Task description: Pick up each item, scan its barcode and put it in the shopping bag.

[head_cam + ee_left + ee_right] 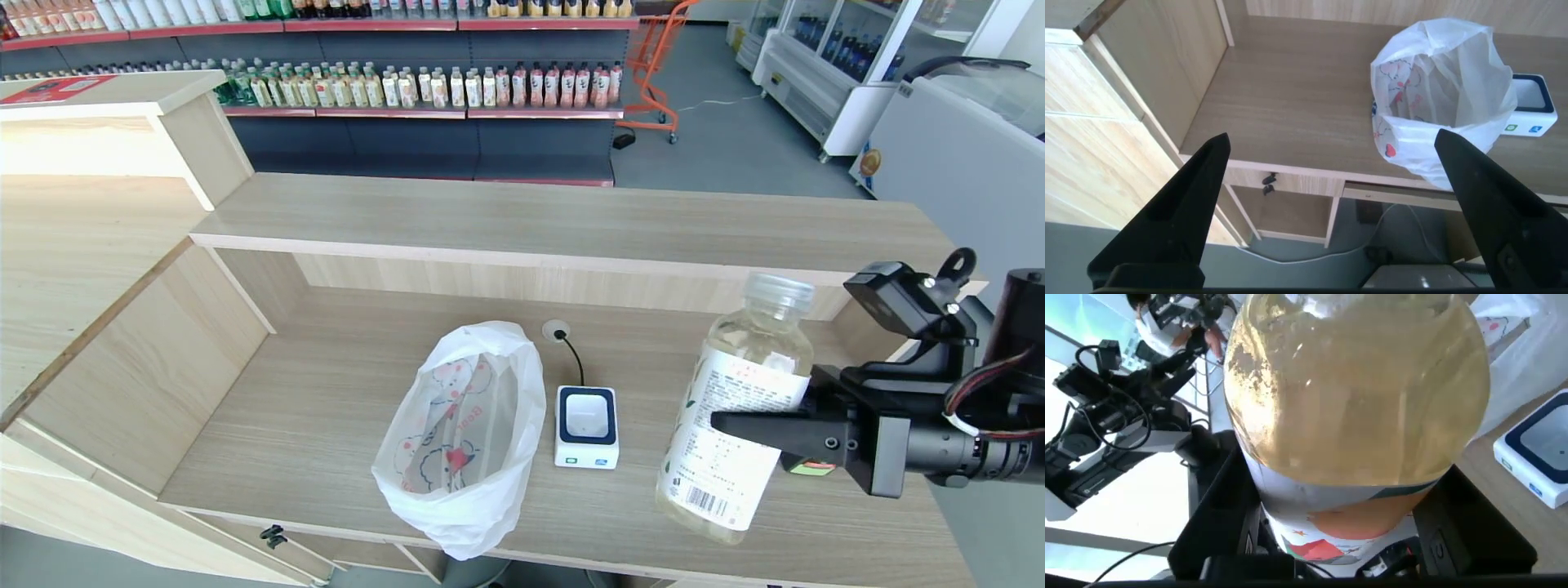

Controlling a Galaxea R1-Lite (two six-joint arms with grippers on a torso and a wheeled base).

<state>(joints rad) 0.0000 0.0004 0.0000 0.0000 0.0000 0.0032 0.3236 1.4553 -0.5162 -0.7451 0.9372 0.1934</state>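
Clear plastic with pale liquid and a white label, the bottle (751,367) is clamped in the right hand (739,426). It is tilted, to the right of the scanner (586,425), and apparently lifted off the tabletop (326,408). The barcode (709,501) lies at the low end of the label and faces up toward the head camera, not toward the scanner's window, so the step in hand looks like the scan. I judge the bottle needs carrying across until it hangs over the scanner, then rolling at the wrist so the barcode meets the window, held steady and close without knocking the scanner. One finger crosses the label above the barcode, so the code seems free of the grip. The white bag (465,433) stands open just left of the scanner with nothing inside, so the later drop should be short. The left hand (1331,212) hangs with its fingers wide apart, holding nothing, off the front edge beyond the bag from the scanner. The tabletop is pale wood grain, with a raised ledge behind the scanner and a black cable (575,359) running to a hole. Beyond the ledge are drink shelves (424,86), an orange rack (653,65) and glass-fronted coolers (824,73).
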